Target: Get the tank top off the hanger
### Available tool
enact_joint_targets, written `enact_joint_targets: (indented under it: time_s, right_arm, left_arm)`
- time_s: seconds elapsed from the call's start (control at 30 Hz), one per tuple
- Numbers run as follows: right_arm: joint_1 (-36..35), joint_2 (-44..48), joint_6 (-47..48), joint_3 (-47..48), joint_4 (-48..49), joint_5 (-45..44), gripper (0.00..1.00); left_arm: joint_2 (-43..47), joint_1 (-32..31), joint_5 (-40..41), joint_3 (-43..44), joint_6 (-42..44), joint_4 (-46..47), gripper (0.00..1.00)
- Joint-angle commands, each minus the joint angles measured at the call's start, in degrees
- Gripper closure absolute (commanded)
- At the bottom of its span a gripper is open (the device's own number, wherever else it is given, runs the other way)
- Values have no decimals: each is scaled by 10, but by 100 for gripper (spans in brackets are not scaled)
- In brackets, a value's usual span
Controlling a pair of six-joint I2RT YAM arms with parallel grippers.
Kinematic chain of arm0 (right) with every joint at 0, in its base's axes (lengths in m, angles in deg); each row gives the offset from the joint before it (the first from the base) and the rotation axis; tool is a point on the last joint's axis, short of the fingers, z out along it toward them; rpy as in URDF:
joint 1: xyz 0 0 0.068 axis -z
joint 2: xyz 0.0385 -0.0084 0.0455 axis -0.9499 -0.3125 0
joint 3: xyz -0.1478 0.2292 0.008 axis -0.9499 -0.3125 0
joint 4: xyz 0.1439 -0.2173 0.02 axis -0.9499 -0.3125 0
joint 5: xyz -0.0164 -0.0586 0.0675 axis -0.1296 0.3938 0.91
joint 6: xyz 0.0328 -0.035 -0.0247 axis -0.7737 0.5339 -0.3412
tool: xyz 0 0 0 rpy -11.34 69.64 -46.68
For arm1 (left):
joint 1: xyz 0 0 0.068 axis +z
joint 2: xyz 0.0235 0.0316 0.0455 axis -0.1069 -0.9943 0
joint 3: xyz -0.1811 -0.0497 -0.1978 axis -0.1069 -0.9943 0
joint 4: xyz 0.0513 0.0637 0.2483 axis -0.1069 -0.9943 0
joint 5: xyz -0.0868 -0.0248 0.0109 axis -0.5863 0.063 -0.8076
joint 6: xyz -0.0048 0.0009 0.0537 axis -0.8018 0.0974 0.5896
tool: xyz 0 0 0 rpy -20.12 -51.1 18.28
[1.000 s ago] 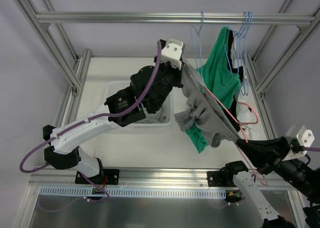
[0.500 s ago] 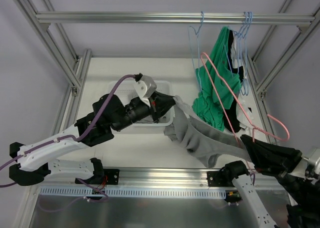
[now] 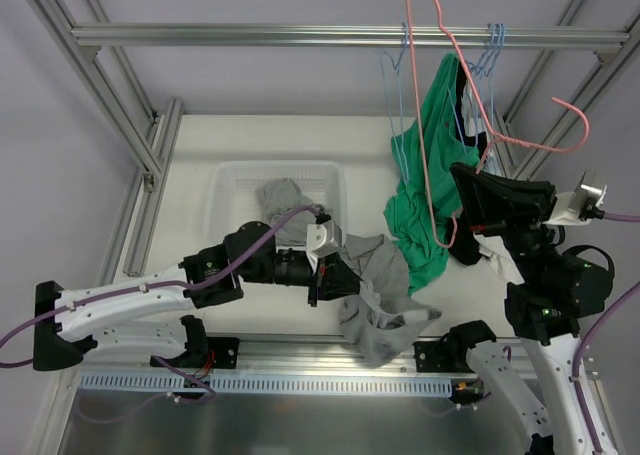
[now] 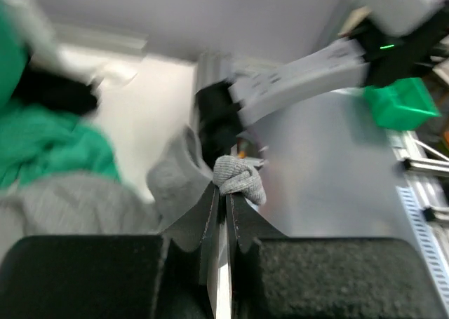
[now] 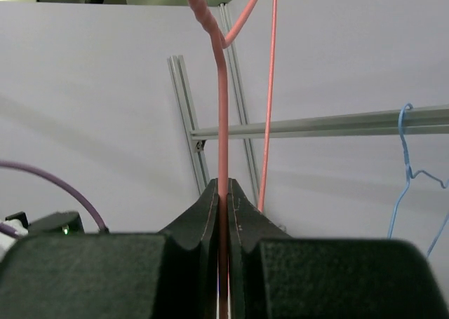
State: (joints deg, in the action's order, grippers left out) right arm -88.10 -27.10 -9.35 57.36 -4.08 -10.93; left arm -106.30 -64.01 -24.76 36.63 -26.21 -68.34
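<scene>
The grey tank top (image 3: 385, 285) is off the hanger and hangs in a crumpled bunch over the table's near edge. My left gripper (image 3: 325, 275) is shut on a fold of it; in the left wrist view the grey fabric (image 4: 238, 180) bulges out just past the closed tips of my left gripper (image 4: 224, 193). The pink wire hanger (image 3: 466, 75) is bare and raised high at the right, reaching above the rail. My right gripper (image 3: 462, 197) is shut on its wire; in the right wrist view the hanger's pink wire (image 5: 222, 123) runs straight up between the closed jaws of my right gripper (image 5: 223, 187).
A green garment (image 3: 440, 135) hangs from blue hangers (image 3: 490, 55) on the top rail (image 3: 250, 35), right beside the pink hanger. A white basket (image 3: 225, 190) with a grey garment (image 3: 285, 197) in it stands mid-table, behind my left gripper.
My left gripper has pulled the tank top down and toward the near edge, off the hanger. My right gripper has swung the freed pink hanger up and back toward the rail.
</scene>
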Motion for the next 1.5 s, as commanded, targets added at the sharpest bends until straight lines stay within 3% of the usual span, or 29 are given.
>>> enact_joint_targets:
  time_s: [0.0, 0.07, 0.1, 0.13, 0.2, 0.27, 0.37, 0.43, 0.5, 0.63, 0.77, 0.97, 1.23, 1.47]
  right_arm:
    - [-2, 22, 34, 37, 71, -41, 100]
    - [-2, 37, 87, 80, -71, -67, 100]
    - [-2, 37, 137, 139, -229, -92, 100]
    - [-2, 36, 159, 165, -297, -100, 100]
    - [-3, 34, 191, 202, -441, -119, 100]
    - [-2, 32, 209, 240, -522, -137, 100]
    - [-2, 5, 232, 278, -669, -173, 100]
    - [-2, -16, 242, 281, -688, -183, 100]
    - [-2, -37, 244, 288, -710, -180, 100]
    - [-2, -78, 241, 299, -716, -214, 99]
    - [-2, -139, 252, 330, -707, -220, 100]
    - [-2, -255, 260, 398, -692, -233, 100]
    - [-3, -444, 256, 569, -687, -231, 100]
    - [-2, -555, 227, 644, -679, -221, 100]
  left_arm:
    - [21, -3, 173, -42, -32, -43, 100]
    - [22, -3, 276, -54, -60, -98, 100]
    - [17, -3, 353, -62, -70, -122, 100]
    - [12, -3, 376, -64, -87, -138, 100]
    - [-2, -3, 395, -73, -95, -164, 100]
    - [-10, -3, 393, -78, -104, -168, 100]
    - [-37, -1, 430, -76, -123, -196, 88]
    - [-44, 2, 445, -63, -131, -215, 79]
    - [-44, 4, 459, -47, -135, -247, 28]
    - [-25, 9, 512, -12, -142, -327, 1]
    - [32, 15, 568, 17, -137, -413, 1]
    - [115, 22, 582, 45, -106, -520, 1]
    - [174, 22, 556, 25, -135, -598, 1]
    - [225, 22, 573, -16, -156, -606, 1]
